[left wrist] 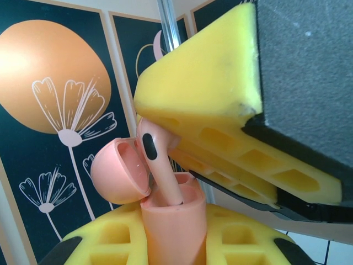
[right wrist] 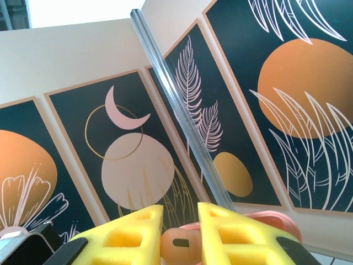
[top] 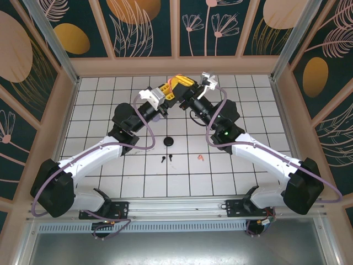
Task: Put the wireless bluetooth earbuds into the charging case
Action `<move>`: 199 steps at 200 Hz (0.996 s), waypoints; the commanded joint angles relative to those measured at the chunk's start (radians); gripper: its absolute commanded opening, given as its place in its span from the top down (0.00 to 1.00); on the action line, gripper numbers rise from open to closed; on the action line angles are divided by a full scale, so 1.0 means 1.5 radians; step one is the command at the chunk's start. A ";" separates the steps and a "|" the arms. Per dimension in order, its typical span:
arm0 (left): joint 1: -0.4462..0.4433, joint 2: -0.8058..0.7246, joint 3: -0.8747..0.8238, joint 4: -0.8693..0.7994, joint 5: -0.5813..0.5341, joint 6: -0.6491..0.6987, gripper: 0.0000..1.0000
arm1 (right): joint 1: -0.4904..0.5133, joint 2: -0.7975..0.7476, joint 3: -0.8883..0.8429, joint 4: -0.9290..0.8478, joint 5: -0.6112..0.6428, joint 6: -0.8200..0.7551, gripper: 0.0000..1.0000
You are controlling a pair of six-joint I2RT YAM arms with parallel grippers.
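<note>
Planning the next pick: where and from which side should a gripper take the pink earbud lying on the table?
Probably from straight above: the salmon-pink earbud lies flat on the tiled table, apart from the black earbuds. Pinch across its short side; stem and head are too small to tell apart.

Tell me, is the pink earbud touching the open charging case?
Touching. The left wrist view shows the pink earbud, its stem sunk into the charging case.
</note>
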State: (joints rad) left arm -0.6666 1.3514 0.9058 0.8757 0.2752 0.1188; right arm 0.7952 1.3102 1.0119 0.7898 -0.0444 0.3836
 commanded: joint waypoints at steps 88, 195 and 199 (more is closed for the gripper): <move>-0.024 -0.019 0.038 0.041 0.030 0.000 1.00 | 0.013 -0.002 -0.025 -0.050 0.037 -0.026 0.81; -0.030 -0.023 0.040 0.037 0.026 0.007 1.00 | 0.012 -0.014 -0.037 -0.052 0.070 -0.018 0.70; -0.030 -0.023 0.040 0.037 0.026 0.007 1.00 | 0.012 -0.013 -0.038 -0.052 0.071 -0.018 0.70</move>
State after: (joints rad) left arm -0.6830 1.3510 0.9108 0.8402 0.2680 0.1196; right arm 0.8070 1.2888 0.9848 0.7750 0.0509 0.3462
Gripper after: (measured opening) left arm 0.200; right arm 0.295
